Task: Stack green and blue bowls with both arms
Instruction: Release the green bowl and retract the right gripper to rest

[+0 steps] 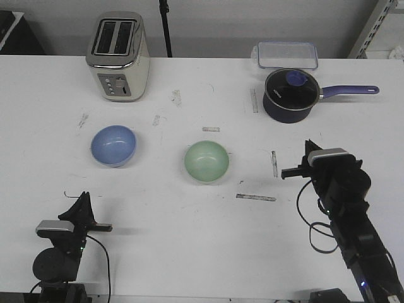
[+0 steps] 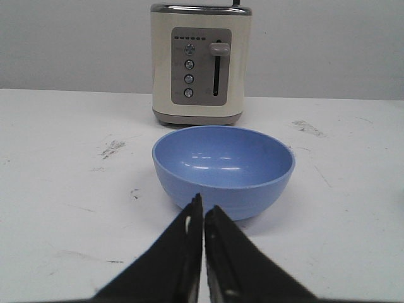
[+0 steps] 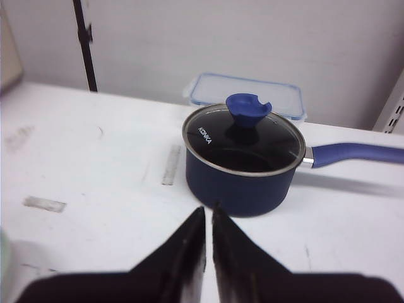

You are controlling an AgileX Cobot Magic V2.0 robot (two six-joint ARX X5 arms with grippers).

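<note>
Both bowls, blue and green, lie beyond closed pincers.

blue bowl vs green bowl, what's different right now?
The blue bowl is periwinkle; the green bowl is pale mint. The blue bowl sits toward the table's left, below the toaster in the front view; the green bowl sits near the middle. The left gripper, shut, points straight at the blue bowl; the right gripper, also shut, faces the saucepan, not the green bowl. Both are upright, empty, alike in size and untouched.
</note>
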